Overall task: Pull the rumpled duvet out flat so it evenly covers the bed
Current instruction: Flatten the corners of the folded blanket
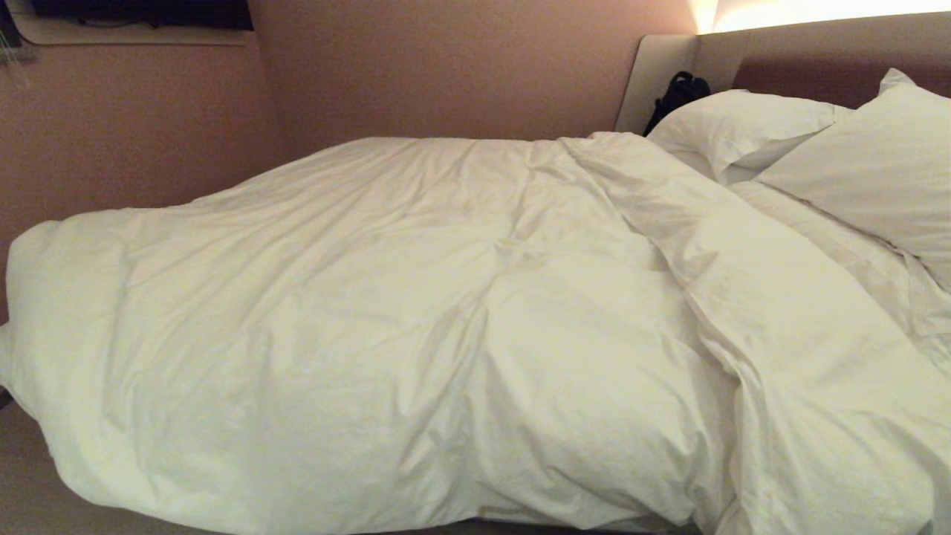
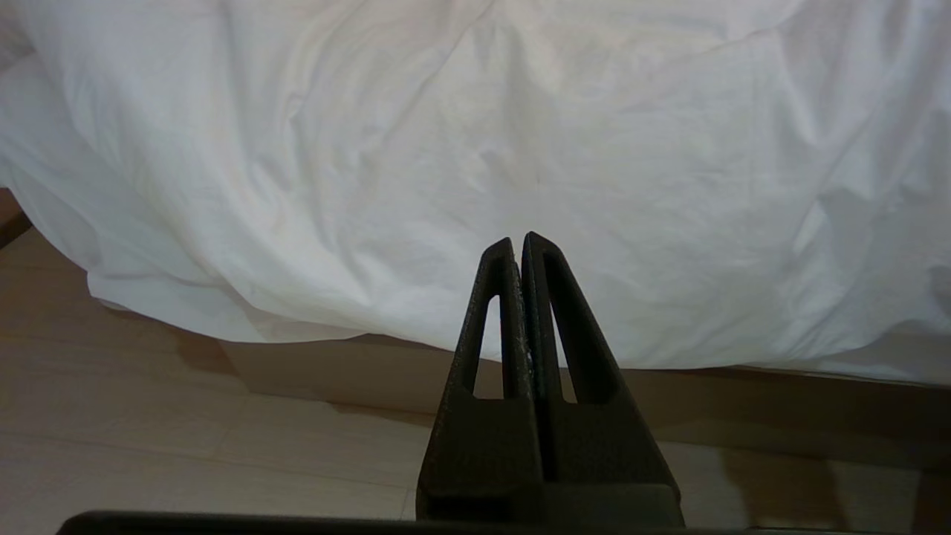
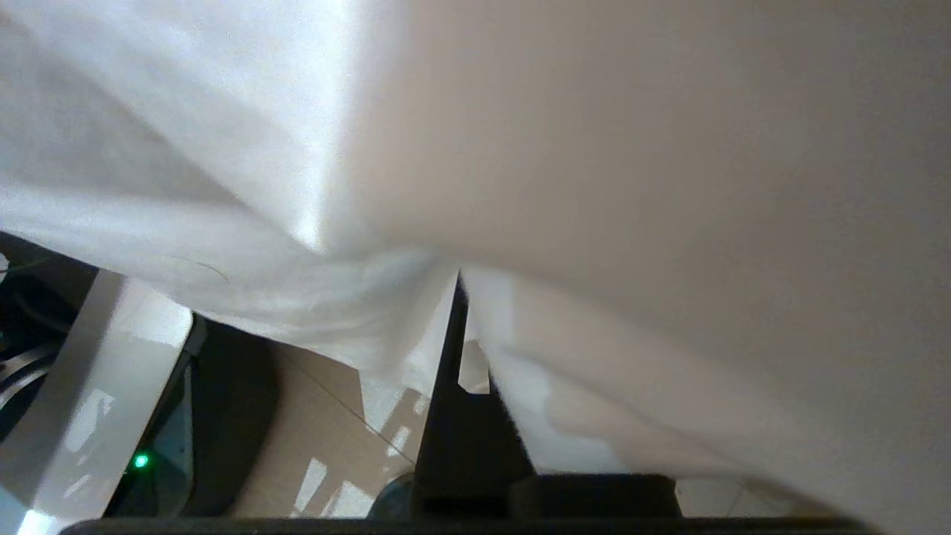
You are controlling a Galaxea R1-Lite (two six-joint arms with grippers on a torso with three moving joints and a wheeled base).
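Right gripper (image 3: 459, 297): jaws closed on a fold of the duvet (image 1: 416, 319) at its near hanging edge, the white cloth draped over one finger and hiding it; out of the head view. Left gripper (image 2: 518, 249): jaws pressed together, empty, held apart from the duvet's hanging edge, above the pale wood floor (image 2: 186, 446). Duvet: spread rumpled over most of the bed (image 1: 669, 74), a thick ridge bunched toward its pillow end, near edge overhanging the side. Two white pillows (image 1: 743, 126) lay beyond the ridge against the padded headboard. A black bag (image 1: 680, 93) sat in the corner beside the headboard.
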